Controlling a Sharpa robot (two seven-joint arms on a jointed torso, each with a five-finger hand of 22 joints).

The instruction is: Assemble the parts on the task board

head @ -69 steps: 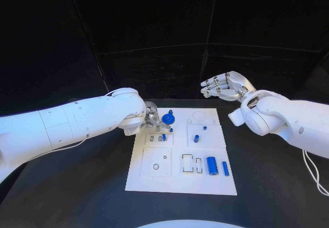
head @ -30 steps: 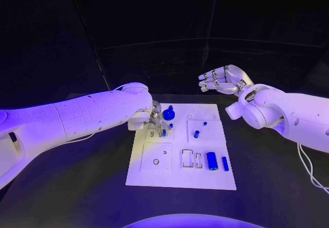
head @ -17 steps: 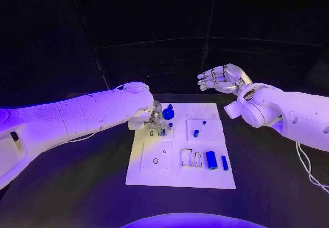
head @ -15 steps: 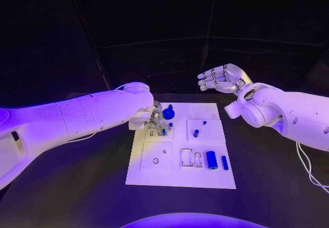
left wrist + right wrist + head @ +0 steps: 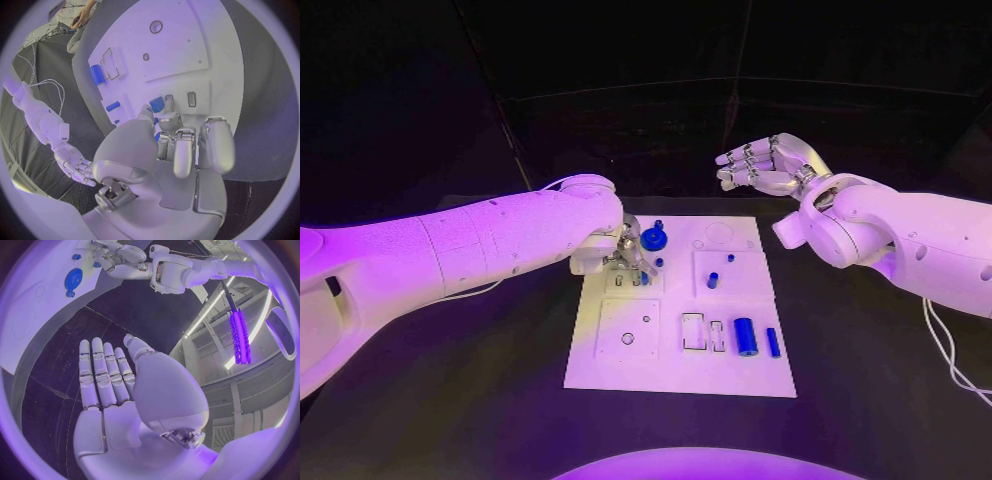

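The white task board (image 5: 625, 375) lies in the middle of the black table. My left hand (image 5: 625, 260) is low over its far left part, and thumb and a finger pinch a small blue part (image 5: 157, 104) beside a slot (image 5: 192, 99). That part (image 5: 643, 279) shows just under the fingertips. A round blue gear-like part (image 5: 653, 239) stands right behind the hand. My right hand (image 5: 764, 165) hangs high beyond the board's far right corner, slightly curled with fingers together (image 5: 103, 377) and holding nothing.
On the board stand a small blue peg (image 5: 730, 257) and a short blue piece (image 5: 713, 281). A blue cylinder (image 5: 744, 337) and a thin blue bar (image 5: 773, 342) lie near its right edge, beside rectangular slots (image 5: 692, 333). Bare black table surrounds the board.
The left hand stays at the same spot on the board with the small part. The right hand stays raised. The whole picture shifted a little.
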